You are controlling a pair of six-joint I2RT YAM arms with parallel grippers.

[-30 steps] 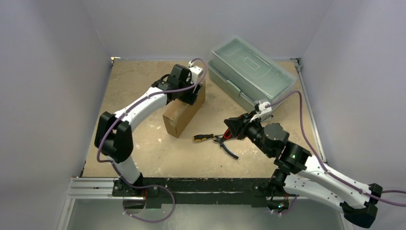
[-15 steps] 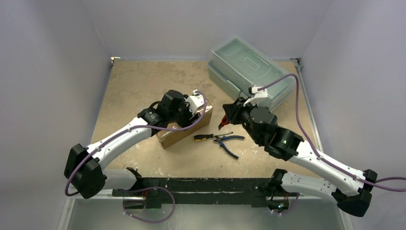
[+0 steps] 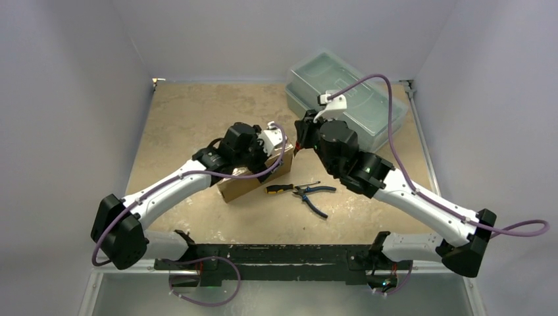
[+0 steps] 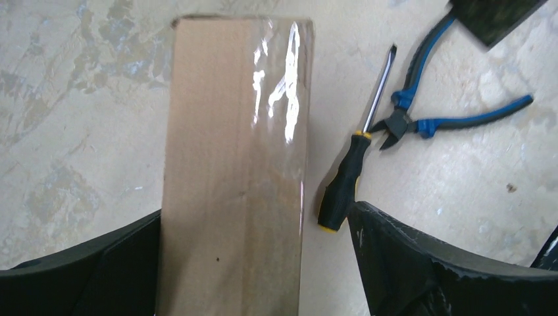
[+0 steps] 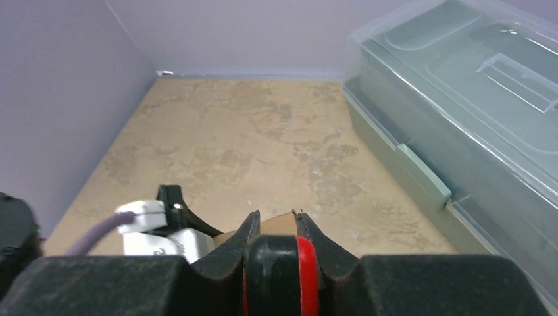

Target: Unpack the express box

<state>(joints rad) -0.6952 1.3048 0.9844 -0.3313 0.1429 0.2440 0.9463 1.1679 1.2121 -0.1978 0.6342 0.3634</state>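
Observation:
The express box [image 3: 238, 187], plain brown cardboard with clear tape along its top, stands on the table; it fills the left wrist view [image 4: 237, 164]. My left gripper [image 3: 266, 158] straddles its far right end [image 4: 255, 214]. The left finger [image 4: 99, 270] touches the box, the right finger [image 4: 421, 263] stands apart from it, so the jaws are open. My right gripper [image 3: 299, 141] is shut on a black-and-red tool [image 5: 283, 270] and hovers just right of the box's end. A corner of the box [image 5: 276, 226] shows past the right gripper [image 5: 278, 216].
A black-and-yellow screwdriver [image 3: 284, 187] [image 4: 342, 191] and blue-handled pliers [image 3: 314, 194] [image 4: 421, 118] lie on the table right of the box. A translucent grey-green plastic toolbox [image 3: 349, 99] [image 5: 460, 99] stands at the back right. Walls enclose the table.
The left arm brought the box nearer and turned it, still standing on its edge. The right gripper swung back and left with the tool, up to the box's end.

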